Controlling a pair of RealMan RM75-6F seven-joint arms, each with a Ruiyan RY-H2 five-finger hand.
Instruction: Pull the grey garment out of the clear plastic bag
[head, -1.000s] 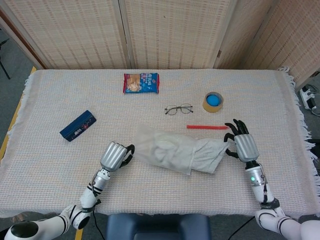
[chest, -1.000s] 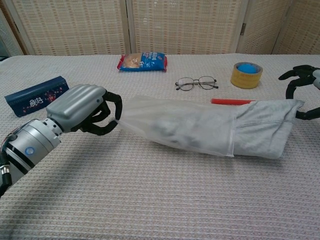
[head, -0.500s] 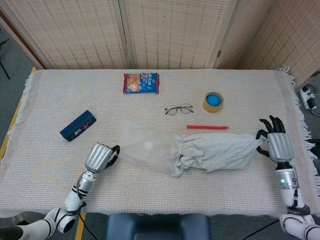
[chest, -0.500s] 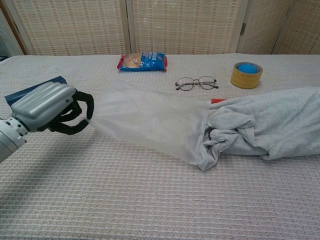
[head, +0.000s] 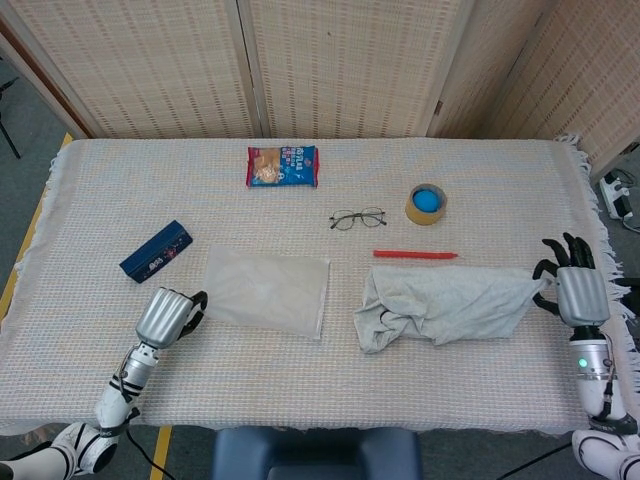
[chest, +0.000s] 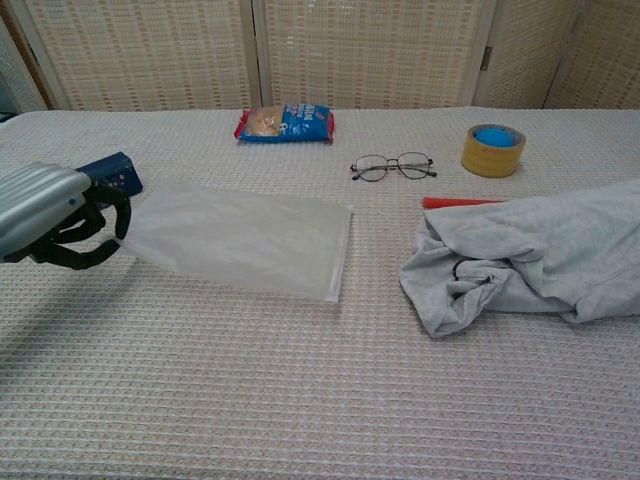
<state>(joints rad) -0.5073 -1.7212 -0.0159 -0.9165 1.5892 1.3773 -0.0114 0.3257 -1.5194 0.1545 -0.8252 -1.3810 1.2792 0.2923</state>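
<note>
The clear plastic bag (head: 266, 291) (chest: 240, 238) lies flat and empty on the table, left of centre. My left hand (head: 166, 315) (chest: 55, 215) grips its left end with curled fingers. The grey garment (head: 445, 305) (chest: 540, 257) lies crumpled to the right, fully outside the bag, with a gap of bare cloth between them. My right hand (head: 574, 287) holds the garment's right end near the table's right edge; it is outside the chest view.
On the white woven tablecloth (head: 330, 380) lie a red pen (head: 415, 254) just behind the garment, eyeglasses (head: 357, 217), a tape roll (head: 426, 203), a blue snack packet (head: 283, 166) at the back and a dark blue box (head: 156, 251) behind my left hand.
Both hands moved apart: the left drew the bag left, the right drew the garment right. The garment slid fully out of the bag and now lies separate from it.
</note>
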